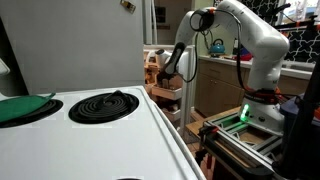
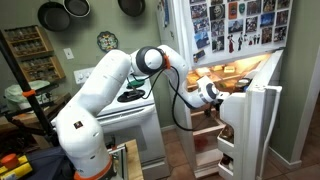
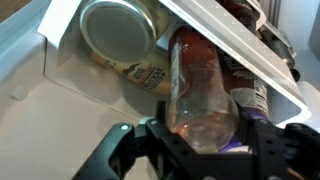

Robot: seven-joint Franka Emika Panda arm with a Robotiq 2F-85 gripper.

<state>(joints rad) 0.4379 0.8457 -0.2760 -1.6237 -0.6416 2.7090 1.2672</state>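
Note:
In the wrist view my gripper (image 3: 205, 140) is shut on a clear glass bottle (image 3: 200, 85) with reddish-brown contents, held by its base. The bottle points into a white fridge door shelf (image 3: 60, 100). A jar with a pale round lid (image 3: 117, 32) lies beside it on the shelf, and a dark labelled bottle (image 3: 252, 95) stands on the other side. In both exterior views the arm reaches into the open fridge, with the gripper (image 2: 208, 94) at the door shelves (image 1: 166, 75).
A white stove (image 1: 100, 130) with a black coil burner (image 1: 103, 104) fills the foreground of an exterior view. The open fridge door (image 2: 262, 120) has several shelves with jars. Pans hang on the wall (image 2: 70, 10). The robot base stands on a wooden cart (image 1: 250, 140).

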